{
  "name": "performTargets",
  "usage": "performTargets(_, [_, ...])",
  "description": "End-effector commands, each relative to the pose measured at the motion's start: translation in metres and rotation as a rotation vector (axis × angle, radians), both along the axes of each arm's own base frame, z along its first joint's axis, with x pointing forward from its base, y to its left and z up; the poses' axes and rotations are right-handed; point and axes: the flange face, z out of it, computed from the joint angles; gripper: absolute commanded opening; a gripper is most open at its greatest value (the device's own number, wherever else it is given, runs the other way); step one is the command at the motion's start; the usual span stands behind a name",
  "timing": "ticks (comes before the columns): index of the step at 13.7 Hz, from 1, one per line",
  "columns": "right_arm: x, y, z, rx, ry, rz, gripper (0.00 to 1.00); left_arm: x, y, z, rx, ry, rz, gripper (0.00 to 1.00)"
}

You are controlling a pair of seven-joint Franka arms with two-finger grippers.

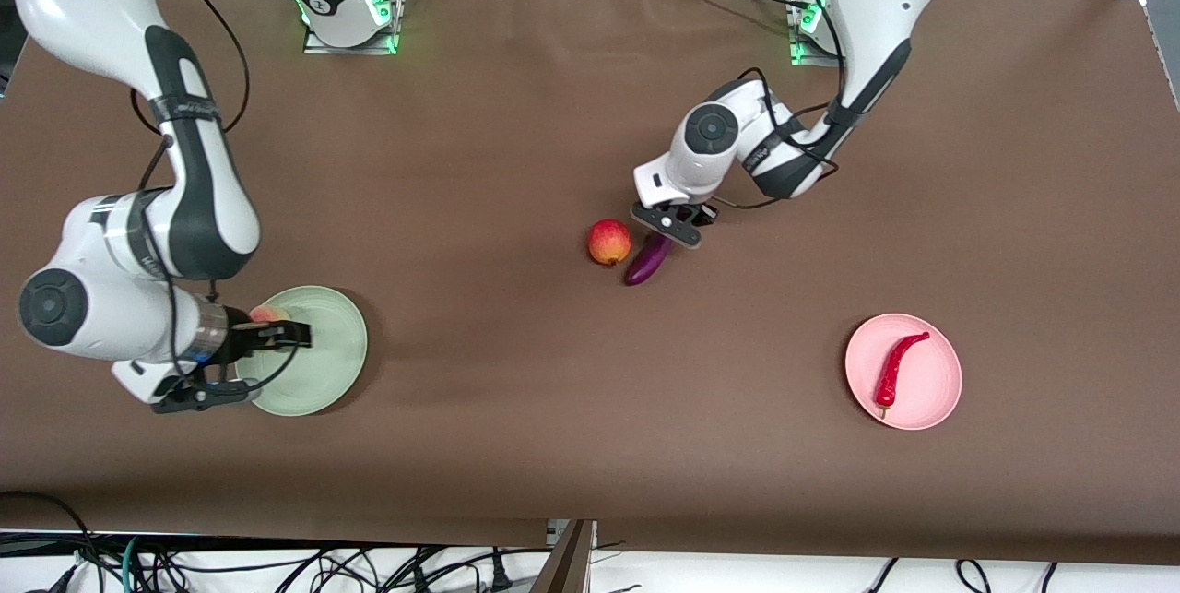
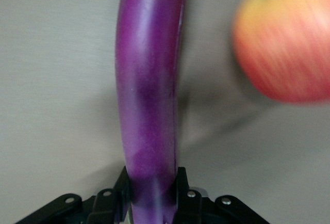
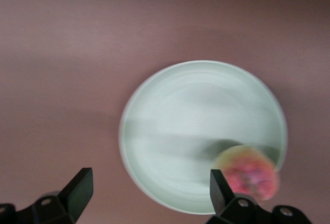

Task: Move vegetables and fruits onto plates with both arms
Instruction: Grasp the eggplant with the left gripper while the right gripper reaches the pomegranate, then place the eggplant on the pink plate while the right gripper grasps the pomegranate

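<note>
Right gripper (image 1: 277, 332), lower left of frame, fingers spread wide and empty over the mint green plate (image 1: 332, 372); peach (image 1: 267, 314) on that plate's edge. Chili pepper (image 1: 899, 367) on pink plate (image 1: 931, 399), lower right. Mid-frame, left gripper (image 1: 668, 229) closing on the eggplant (image 1: 647, 261); red-yellow fruit (image 1: 609, 242) just beside it.

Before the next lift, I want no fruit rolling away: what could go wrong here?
1. The left tool is closing on the eggplant at one end, so it may sag or slip.
2. The red-yellow fruit lies right beside it and could get nudged and roll.
3. The right tool is open over the green plate; the peach sits at the rim and might roll off.
</note>
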Motion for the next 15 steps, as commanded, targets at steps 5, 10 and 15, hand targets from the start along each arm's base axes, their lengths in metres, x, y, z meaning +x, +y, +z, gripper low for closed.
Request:
performTargets(5, [-0.06,0.211,0.003,0.037,0.102,-0.279,1.0,0.082,0.076,0.088,0.203,-0.003,0.142,0.03])
performTargets(10, [-0.131,0.369,-0.03,0.088,0.042,-0.366,1.0,0.151,0.158,0.166,0.246,0.026,0.138,0.04])
performTargets(15, [-0.177,0.422,-0.063,0.016,0.003,-0.236,1.0,0.201,0.28,0.171,0.251,0.012,0.044,0.04])
